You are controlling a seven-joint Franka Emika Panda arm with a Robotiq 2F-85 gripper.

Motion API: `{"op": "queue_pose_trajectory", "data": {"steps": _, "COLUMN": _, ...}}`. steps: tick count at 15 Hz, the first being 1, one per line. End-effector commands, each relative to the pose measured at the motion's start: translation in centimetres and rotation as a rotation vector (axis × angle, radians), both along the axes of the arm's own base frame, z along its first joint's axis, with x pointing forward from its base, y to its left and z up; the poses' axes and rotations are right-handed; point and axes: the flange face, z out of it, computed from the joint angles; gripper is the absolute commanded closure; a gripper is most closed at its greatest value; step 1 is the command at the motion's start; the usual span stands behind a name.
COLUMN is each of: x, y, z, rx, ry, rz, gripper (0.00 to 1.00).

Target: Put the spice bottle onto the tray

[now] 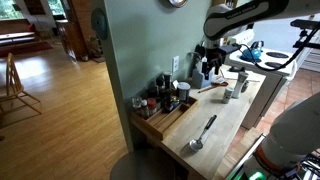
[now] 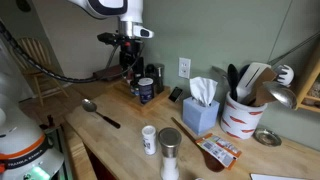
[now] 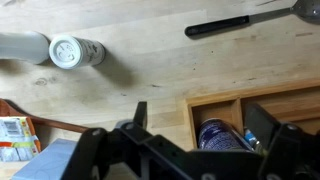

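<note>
Over the counter beside the tray point(image 3: 240, 96), jaws clearly apart from the wrist view alone.

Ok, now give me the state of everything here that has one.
gripper: open, empty, above the counter beside the tray
tray: on the counter, holding jars
bottle: upright on the counter, off the tray
shaker: upright beside the bottle
ladle: lying flat on the counter
tissue box: a tissue sticking up

Wooden counter point(image 1: 228, 112): tray point(image 1: 163, 126), ladle point(image 1: 202, 133), spice bottle point(image 2: 169, 157), tissue box point(image 2: 200, 110), utensil crock point(image 2: 240, 118).
</note>
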Motion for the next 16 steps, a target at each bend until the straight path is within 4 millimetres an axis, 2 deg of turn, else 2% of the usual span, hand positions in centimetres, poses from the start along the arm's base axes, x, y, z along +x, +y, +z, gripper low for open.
{"op": "queue_pose_trajectory", "data": {"steps": 1, "x": 0.0, "y": 0.0, "z": 0.0, "rx": 0.0, "ry": 0.001, "rz": 0.0, "gripper": 0.0}}
{"op": "queue_pose_trajectory", "data": {"steps": 9, "x": 0.0, "y": 0.0, "z": 0.0, "rx": 0.0, "ry": 0.001, "rz": 0.0, "gripper": 0.0}}
{"op": "queue_pose_trajectory", "data": {"steps": 11, "x": 1.2, "y": -1.2, "z": 0.6, "rx": 0.035, "ry": -0.052, "rz": -0.075, "gripper": 0.0}}
{"op": "queue_pose_trajectory", "data": {"steps": 13, "x": 1.2, "y": -3.9, "z": 1.9, "rx": 0.077, "ry": -0.103, "rz": -0.182, "gripper": 0.0}}
{"op": "queue_pose_trajectory", "data": {"steps": 14, "x": 0.9, "y": -6.5, "z": 2.5, "rx": 0.094, "ry": -0.111, "rz": -0.232, "gripper": 0.0}}
{"op": "queue_pose_trajectory", "data": {"steps": 16, "x": 0.1, "y": -10.4, "z": 3.2, "rx": 0.111, "ry": -0.14, "rz": -0.333, "gripper": 0.0}}
